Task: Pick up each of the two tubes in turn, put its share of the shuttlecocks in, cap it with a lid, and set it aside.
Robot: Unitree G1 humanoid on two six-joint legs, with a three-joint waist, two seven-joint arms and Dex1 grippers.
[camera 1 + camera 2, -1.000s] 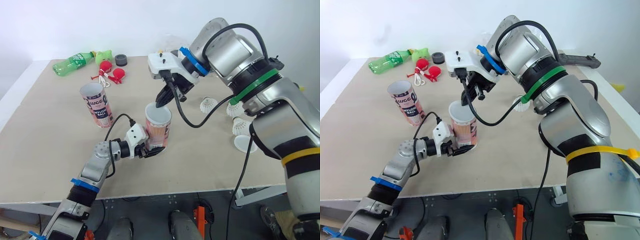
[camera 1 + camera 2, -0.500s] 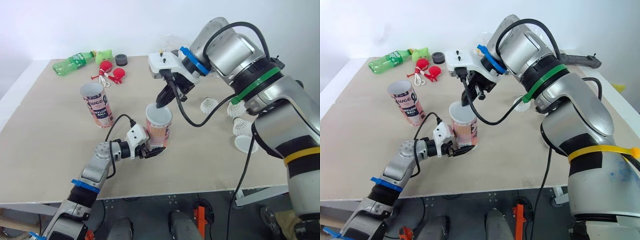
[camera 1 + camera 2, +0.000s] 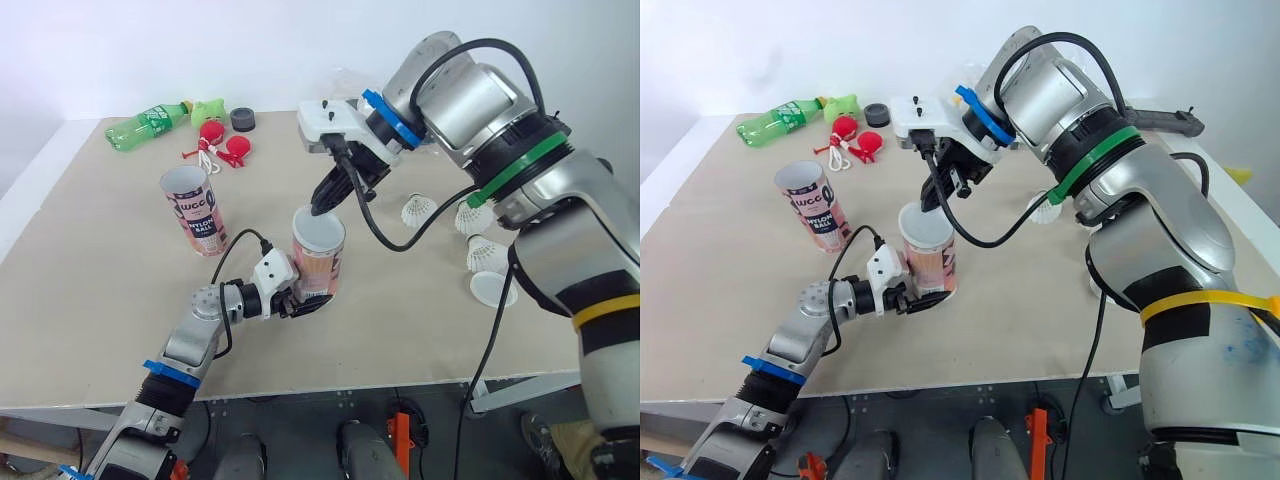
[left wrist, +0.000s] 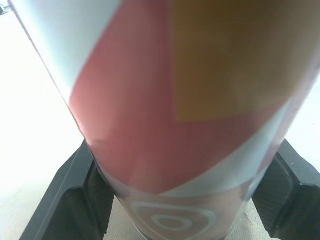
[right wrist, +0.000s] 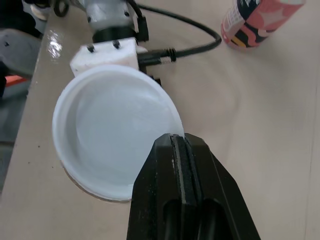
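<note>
Tabletop (image 3: 90,260): a pink tube (image 3: 318,262) stands upright near the middle of the front edge, its base clamped between the fingers of my left tool (image 3: 308,300). My right tool (image 3: 320,207), fingers pressed together, hangs at the rim of the white lid (image 5: 117,130) on that tube's mouth. A second tube (image 3: 195,210) stands open toward the left edge. Shuttlecocks (image 3: 418,209) lie near the right edge.

1. A tube (image 3: 318,255) stands upright near the middle of the table (image 3: 90,270), toward the near edge.
2. The left gripper (image 3: 300,300) clasps its base from the near left.
3. The right gripper (image 3: 322,205) hangs just over the tube's far rim.
4. A second tube (image 3: 195,210) stands upright to the left, slightly farther.
5. A bottle (image 3: 148,125) lies at the far left corner.
6. Three shuttlecocks (image 3: 470,217) sit to the right, with a lid (image 3: 490,289) just nearer.
</note>
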